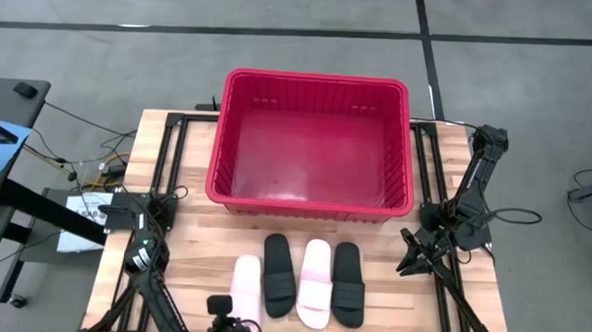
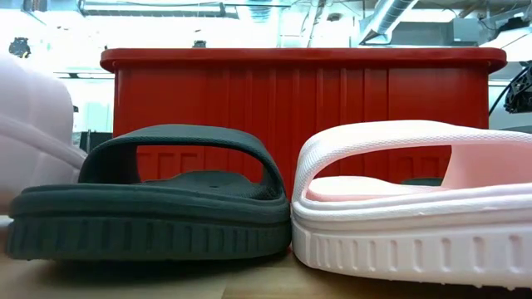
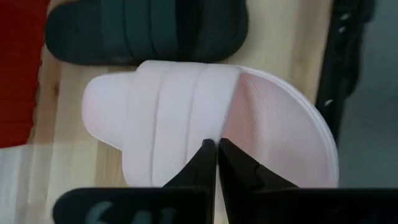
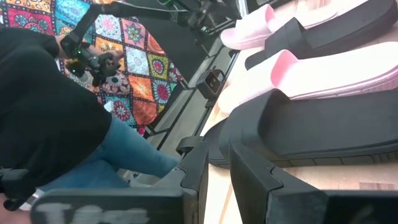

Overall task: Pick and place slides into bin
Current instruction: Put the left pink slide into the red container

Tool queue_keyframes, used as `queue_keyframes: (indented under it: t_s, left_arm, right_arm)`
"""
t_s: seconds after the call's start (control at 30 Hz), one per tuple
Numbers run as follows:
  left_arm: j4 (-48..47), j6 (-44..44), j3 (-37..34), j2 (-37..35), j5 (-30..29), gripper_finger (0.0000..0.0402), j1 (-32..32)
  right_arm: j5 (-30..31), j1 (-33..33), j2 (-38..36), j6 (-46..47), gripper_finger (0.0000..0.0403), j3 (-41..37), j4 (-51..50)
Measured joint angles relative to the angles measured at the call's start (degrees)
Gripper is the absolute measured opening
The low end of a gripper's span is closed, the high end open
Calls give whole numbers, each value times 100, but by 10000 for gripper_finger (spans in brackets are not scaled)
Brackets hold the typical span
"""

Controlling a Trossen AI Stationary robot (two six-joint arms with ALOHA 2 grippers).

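Four slides lie in a row, soles down, on the wooden table near its front edge. From left to right they are pale pink [image 1: 247, 292], black [image 1: 278, 273], pale pink [image 1: 316, 282] and black [image 1: 347, 281]. The red bin [image 1: 309, 202] stands behind them. My left gripper [image 1: 227, 318] is shut at the front left. Its tips [image 3: 216, 146] are over the leftmost pink slide [image 3: 186, 118], at the toe-side edge of its strap. My right gripper [image 1: 410, 253] is open with a narrow gap and empty. It is raised at the right of the row, facing the rightmost black slide [image 4: 311, 118]. My left gripper's shut fingertips [image 3: 208, 155] stand over the edge of the pink slide's strap [image 3: 214, 134], coming from the table's left and slanting down. I cannot tell whether they touch it.
Black frame rails [image 1: 441, 292] run along both sides of the table. A person in a dark top and jeans [image 4: 62, 130] stands beyond the table in the right wrist view. The low view shows a black slide [image 2: 150, 208] and a pink slide [image 2: 416, 208] side by side before the bin wall [image 2: 299, 91].
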Motion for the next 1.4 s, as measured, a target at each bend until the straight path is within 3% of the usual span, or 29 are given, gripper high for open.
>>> queue_keyframes:
  t_s: [0.27, 0.77, 1.4]
  left_arm:
    - [1, 513, 383, -107, -258, 0, -50]
    - [0, 842, 390, -963, -24, 0, -87]
    - [-2, 1122, 388, -1881, -1019, 0, -32]
  right_arm:
    - [0, 2, -1, 0, 57, 0, 0]
    - [1, 0, 0, 0, 57, -1, 0]
    - [1, 1, -1, 0, 57, 0, 0]
